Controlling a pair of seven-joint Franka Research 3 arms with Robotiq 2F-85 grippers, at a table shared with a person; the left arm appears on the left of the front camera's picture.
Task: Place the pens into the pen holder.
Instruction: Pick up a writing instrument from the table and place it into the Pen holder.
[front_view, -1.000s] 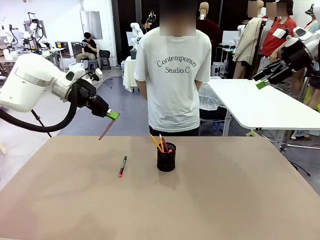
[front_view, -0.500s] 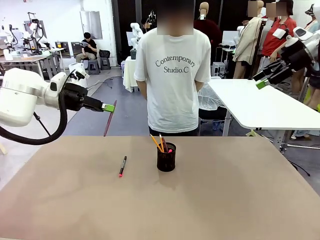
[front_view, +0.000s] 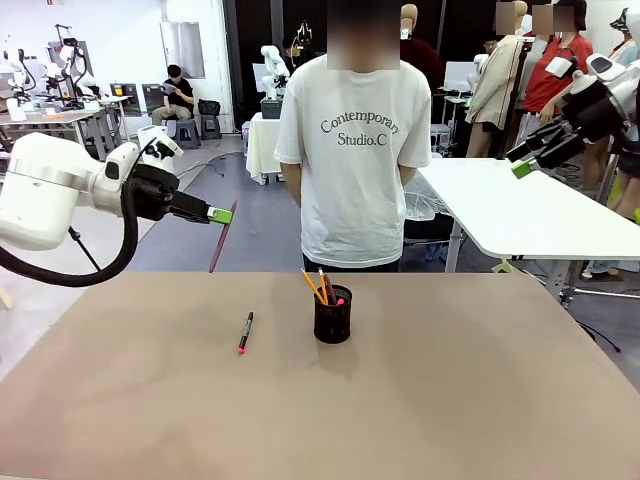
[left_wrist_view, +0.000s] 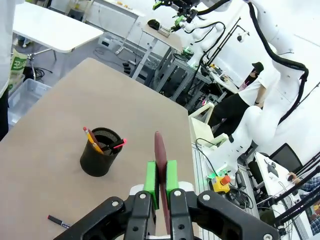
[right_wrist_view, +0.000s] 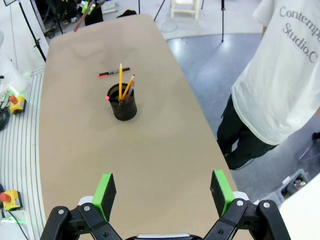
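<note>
My left gripper (front_view: 228, 213) hovers above the table's far left edge, shut on a reddish-brown pen (front_view: 220, 240) that hangs down from its green pads. The left wrist view has that pen (left_wrist_view: 160, 155) pinched upright between the pads of the left gripper (left_wrist_view: 160, 176). A black pen with a pink-red tip (front_view: 245, 332) lies on the table, left of the black mesh pen holder (front_view: 333, 318). Yellow pencils and a pink-tipped pen stand in the holder (right_wrist_view: 123, 105). My right gripper (front_view: 520, 163) is raised at the far right, open and empty, as in its own view (right_wrist_view: 163, 195).
A person in a white T-shirt (front_view: 352, 150) stands at the far edge behind the holder. A white table (front_view: 520, 210) stands at the back right. The brown tabletop (front_view: 400, 400) is bare in front and to the right of the holder.
My left gripper has risen and turned more level with the reddish-brown pen, which now hangs steeper. The person shifted slightly to the right. The right arm has not moved.
</note>
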